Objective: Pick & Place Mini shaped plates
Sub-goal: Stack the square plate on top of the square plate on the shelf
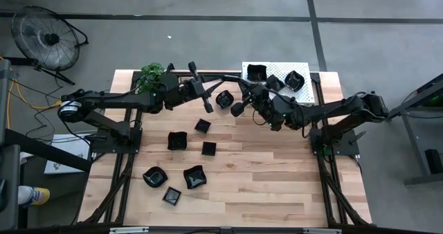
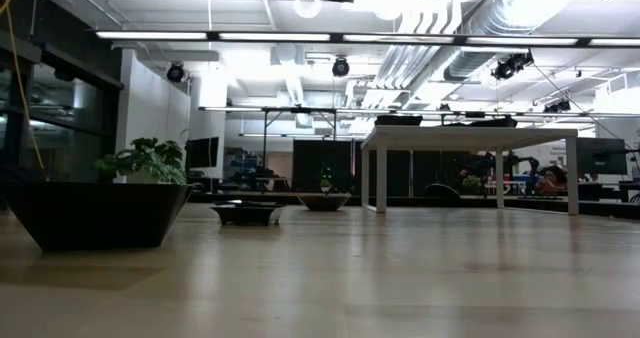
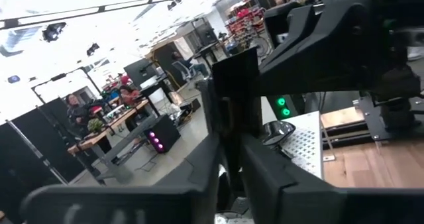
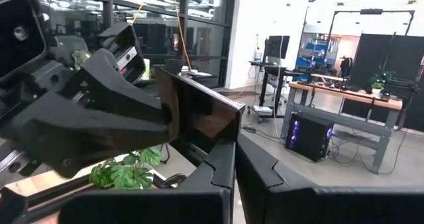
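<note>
Overhead, black mini plates (image 1: 195,176) dot the pale wooden table (image 1: 277,185)

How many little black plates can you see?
10 plates: six on the bare wood, one plate between the arms, three on the white rack; arms may hide more.

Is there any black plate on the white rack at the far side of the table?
Yes, in the high view three black plates sit on the white rack.

Both arms reach inward over the table's far half. Right hand (image 1: 243,99) pinched closed; left hand (image 1: 201,88) raised beside it.
</note>
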Robot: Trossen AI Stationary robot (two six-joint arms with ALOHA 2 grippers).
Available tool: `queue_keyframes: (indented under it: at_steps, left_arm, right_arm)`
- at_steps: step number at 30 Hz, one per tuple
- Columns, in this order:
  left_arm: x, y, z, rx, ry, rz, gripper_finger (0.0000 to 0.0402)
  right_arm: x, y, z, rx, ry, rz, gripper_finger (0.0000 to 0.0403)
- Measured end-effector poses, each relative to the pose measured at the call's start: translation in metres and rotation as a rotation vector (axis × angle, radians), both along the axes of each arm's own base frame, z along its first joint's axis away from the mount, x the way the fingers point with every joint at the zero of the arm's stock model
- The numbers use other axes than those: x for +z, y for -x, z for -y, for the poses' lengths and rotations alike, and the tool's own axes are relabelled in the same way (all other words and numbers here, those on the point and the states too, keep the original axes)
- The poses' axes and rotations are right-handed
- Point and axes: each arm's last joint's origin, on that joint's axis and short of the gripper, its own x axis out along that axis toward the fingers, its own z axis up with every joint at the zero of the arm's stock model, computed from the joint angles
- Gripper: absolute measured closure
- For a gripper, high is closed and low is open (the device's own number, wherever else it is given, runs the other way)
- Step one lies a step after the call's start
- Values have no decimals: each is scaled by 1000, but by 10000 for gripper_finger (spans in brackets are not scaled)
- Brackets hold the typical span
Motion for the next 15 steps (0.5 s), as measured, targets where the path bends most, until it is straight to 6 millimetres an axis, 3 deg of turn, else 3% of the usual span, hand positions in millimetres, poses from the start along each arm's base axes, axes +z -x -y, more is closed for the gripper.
queue_keyframes:
  at_steps: [10,15]
  left_arm:
    - [3,4,-2,126,-90,-42,231]
    - [15,19,-1,179,-125,-38,213]
  right_arm:
    - [1,8,3,-145,-90,52,403]
    - [11,40,8,-274,-259,194,403]
